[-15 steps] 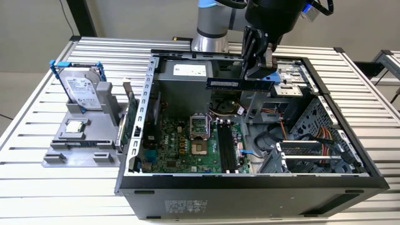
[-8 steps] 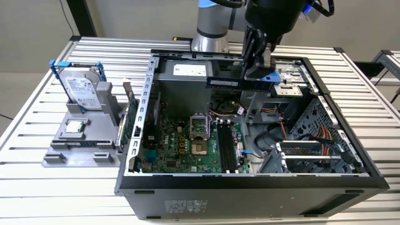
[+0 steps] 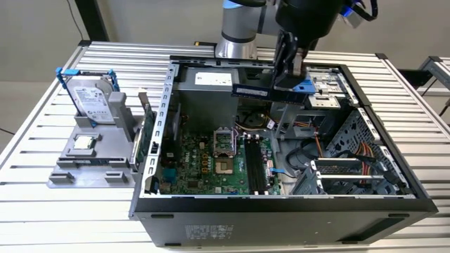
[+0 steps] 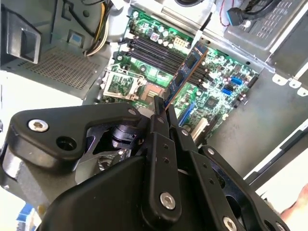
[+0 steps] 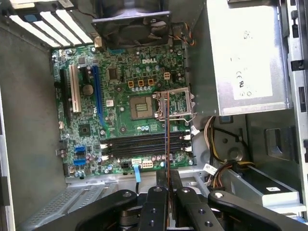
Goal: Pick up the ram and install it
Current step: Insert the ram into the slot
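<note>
Fingers: the gripper [image 4: 161, 105] has its fingers [image 4: 155, 126] drawn narrow and pinched around the middle of the ram [image 4: 187, 72]. In both wrist views one end of the stick juts free beyond the tips.
Ram: in the exterior view the ram [image 3: 251, 91] hangs in the air inside the open case [image 3: 281, 206], well above the board. It is at about 12 o'clock from the memory slots [image 3: 254, 164].
Slots: four dark slots, all bare, lie at 3 o'clock from the open processor socket [image 3: 221, 141] on the green motherboard [image 3: 193, 168].
Doing it well: the stick's length seems to run across the slots rather than along them. A good carry would turn the wrist until the two are parallel, centre the stick over one slot and keep it upright. The pinch near the middle leaves a free length on each side, so slow travel and a square, even press look wise. The cables at 1 o'clock from the slots call for clearance.
Arm pose: the arm [image 3: 239, 29] rises from beyond the case at 12 o'clock, with the wrist pointed down into it and the gripper [image 3: 283, 84] low over the rear half.
Farther off: at 9 o'clock from the case, a grey holder [image 3: 88, 174] with a hard drive [image 3: 95, 100] stands on the slatted surface [image 3: 35, 216].
</note>
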